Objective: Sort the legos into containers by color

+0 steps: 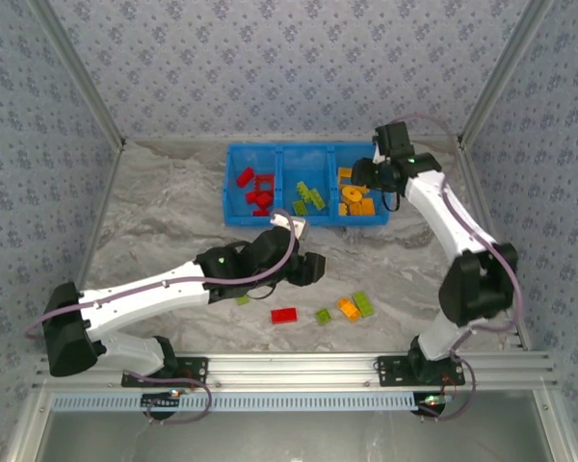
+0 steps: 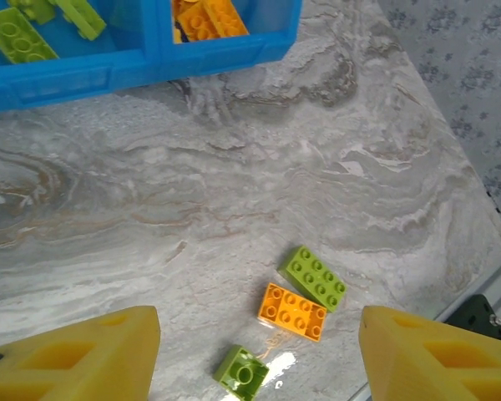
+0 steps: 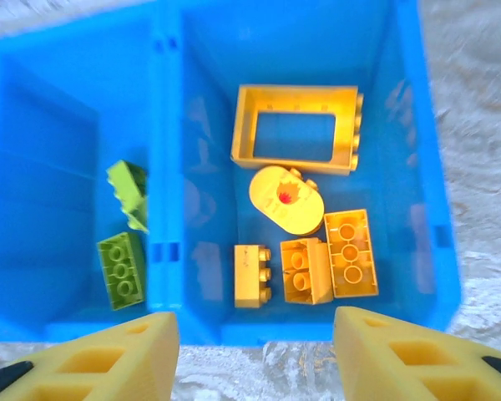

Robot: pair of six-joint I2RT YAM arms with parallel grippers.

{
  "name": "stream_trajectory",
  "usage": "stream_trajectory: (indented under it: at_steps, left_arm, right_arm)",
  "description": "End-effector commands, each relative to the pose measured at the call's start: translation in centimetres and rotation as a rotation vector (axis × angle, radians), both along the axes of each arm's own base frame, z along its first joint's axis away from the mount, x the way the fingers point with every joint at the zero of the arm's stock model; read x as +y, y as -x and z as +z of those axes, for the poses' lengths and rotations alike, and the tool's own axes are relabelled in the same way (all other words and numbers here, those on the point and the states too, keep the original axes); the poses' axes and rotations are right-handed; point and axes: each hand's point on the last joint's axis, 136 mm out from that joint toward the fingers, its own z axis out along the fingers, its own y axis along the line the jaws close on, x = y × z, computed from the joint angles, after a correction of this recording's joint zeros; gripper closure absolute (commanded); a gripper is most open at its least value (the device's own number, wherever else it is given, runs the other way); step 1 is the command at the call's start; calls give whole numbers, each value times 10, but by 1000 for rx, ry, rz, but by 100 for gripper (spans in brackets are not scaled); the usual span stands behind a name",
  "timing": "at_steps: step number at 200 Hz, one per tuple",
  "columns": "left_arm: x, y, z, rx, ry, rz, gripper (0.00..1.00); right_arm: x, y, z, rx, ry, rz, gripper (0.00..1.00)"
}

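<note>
The left arm (image 1: 164, 289) lies low, stretched from its base at the near left toward the middle, with the left gripper (image 1: 306, 268) pointing down and right. Its 2 yellow fingers (image 2: 75, 359) stand wide apart. The right arm (image 1: 453, 221) rises from its base, folds at the elbow and reaches far and left, with the right gripper (image 1: 359, 175) aimed down and its 2 fingers (image 3: 417, 355) likewise spread wide.
</note>
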Motion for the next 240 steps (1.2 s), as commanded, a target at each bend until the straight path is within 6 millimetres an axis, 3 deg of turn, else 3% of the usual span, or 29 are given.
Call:
stream_trajectory:
  at_steps: [1,10,33,45,52,75,91,113,137,155,189,240]
  left_arm:
    - [25,-1,22,-18,-11,86,36]
    - [34,-1,18,-5,-40,108,36]
    - [48,10,-1,51,-134,92,35]
    - [58,20,-25,117,-211,76,33]
    - [61,27,-40,162,-248,70,32]
    - [67,53,-86,293,-316,69,29]
    - [64,66,-106,345,-343,68,27]
    - [51,77,-121,320,-398,-13,22]
    - [50,83,-135,206,-544,-208,22]
    - [57,85,-143,144,-665,-365,23]
    - [59,83,-155,72,-822,-597,24]
    - [52,64,-172,18,-853,-722,24]
  right_arm:
    - [-7,30,22,-60,44,-18,46]
    - [-4,45,31,-91,38,-2,46]
    - [14,89,33,-118,26,69,45]
    - [24,114,29,-113,18,106,43]
    - [31,133,13,-80,26,140,42]
    - [62,190,-5,-58,-24,300,36]
    - [83,230,-10,-60,-87,435,30]
    - [87,269,-21,-50,-107,519,27]
    - [76,287,-23,-74,-103,524,25]
    - [70,293,-15,-110,-139,532,23]
    - [77,311,-5,-113,-243,621,20]
    - [66,326,-6,-44,-306,601,20]
